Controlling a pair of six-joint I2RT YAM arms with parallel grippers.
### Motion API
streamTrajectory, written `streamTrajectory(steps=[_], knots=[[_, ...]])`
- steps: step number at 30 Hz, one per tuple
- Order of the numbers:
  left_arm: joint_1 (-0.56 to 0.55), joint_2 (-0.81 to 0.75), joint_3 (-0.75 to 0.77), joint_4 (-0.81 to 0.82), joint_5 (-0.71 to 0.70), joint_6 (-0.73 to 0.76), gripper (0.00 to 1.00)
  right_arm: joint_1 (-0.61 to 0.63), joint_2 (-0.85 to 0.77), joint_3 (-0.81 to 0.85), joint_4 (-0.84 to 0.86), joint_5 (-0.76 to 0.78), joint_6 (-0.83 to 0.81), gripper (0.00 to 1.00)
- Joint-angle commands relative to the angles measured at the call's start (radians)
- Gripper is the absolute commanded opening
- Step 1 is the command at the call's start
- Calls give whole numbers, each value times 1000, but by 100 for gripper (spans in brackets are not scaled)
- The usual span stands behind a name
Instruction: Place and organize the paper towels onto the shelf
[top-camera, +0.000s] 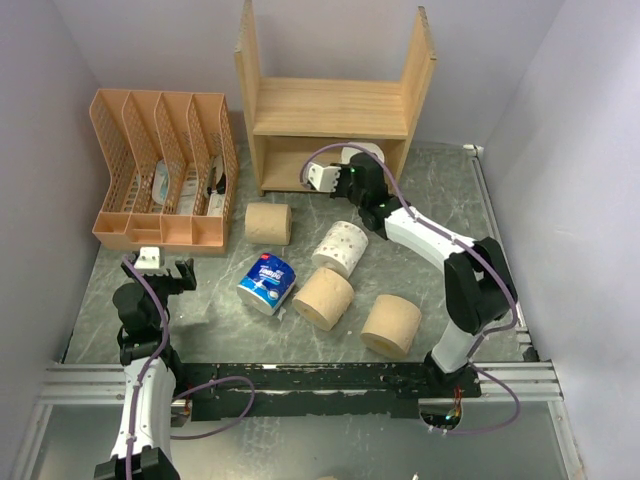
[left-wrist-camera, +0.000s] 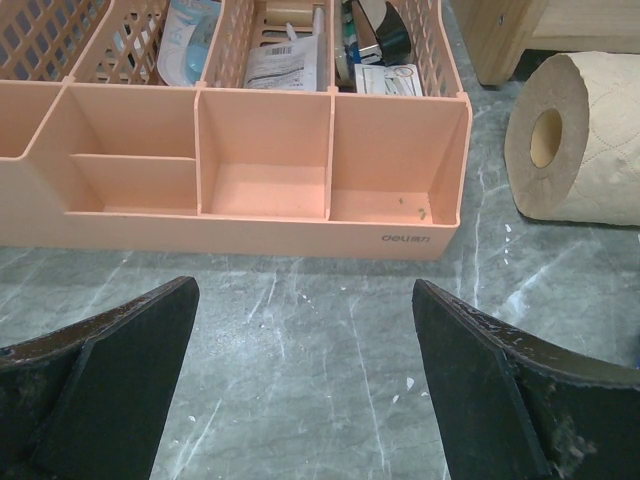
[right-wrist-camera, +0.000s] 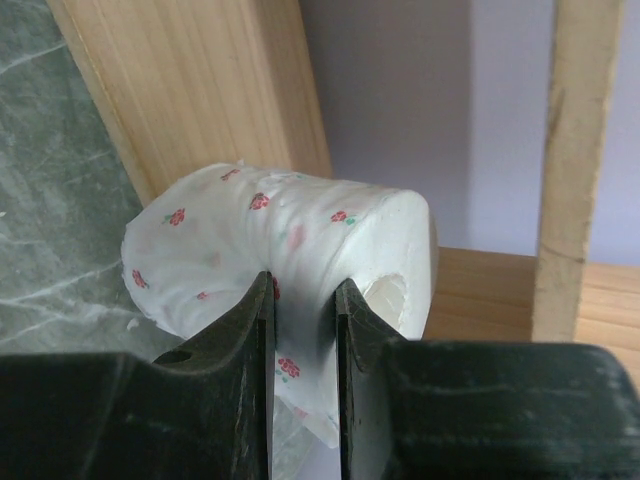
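Observation:
My right gripper (top-camera: 352, 165) is shut on a white roll with small red flowers (right-wrist-camera: 280, 245), pinching its wall, at the mouth of the lower tier of the wooden shelf (top-camera: 330, 108); the roll (top-camera: 366, 153) peeks out behind the gripper in the top view. On the table lie three tan rolls (top-camera: 268, 223) (top-camera: 324, 298) (top-camera: 391, 325), a second white roll (top-camera: 341, 248) and a blue-and-white wrapped roll (top-camera: 267, 282). My left gripper (top-camera: 165, 268) is open and empty, low over the table at the left; one tan roll (left-wrist-camera: 580, 140) shows at its right.
A peach mesh file organizer (top-camera: 165, 170) with papers and small items stands at the back left, right in front of my left gripper (left-wrist-camera: 300, 300). White walls close in both sides. A metal rail (top-camera: 300, 380) runs along the near edge.

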Motion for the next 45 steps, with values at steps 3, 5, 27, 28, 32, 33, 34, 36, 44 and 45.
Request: streamTrajectory(steps=[3,5,27,28,32,33,34,36,44,45], knots=[[21,-9,-70,27,36,3,100,-43,66,42,143,23,-34,0],[24,-7,-70,28,39,3,100,-60,81,47,176,25,-37,0],[26,-18,-72,23,43,2,100,-106,-25,-84,316,59,26,68],[27,-24,-73,21,43,2,100,-106,-36,-80,294,59,38,73],[25,-25,-72,20,43,1,100,-106,-90,-84,216,42,92,86],[25,-26,-74,19,43,2,100,-106,-105,-85,186,30,102,95],[25,-26,-73,19,44,2,100,-103,-124,-85,155,21,111,99],[25,-26,-73,19,44,2,100,-94,-154,-82,86,15,147,100],[25,-24,-72,20,43,2,100,-125,-252,45,-544,-381,430,100],[25,-25,-73,21,42,2,100,-151,-245,64,-611,-472,456,100]])
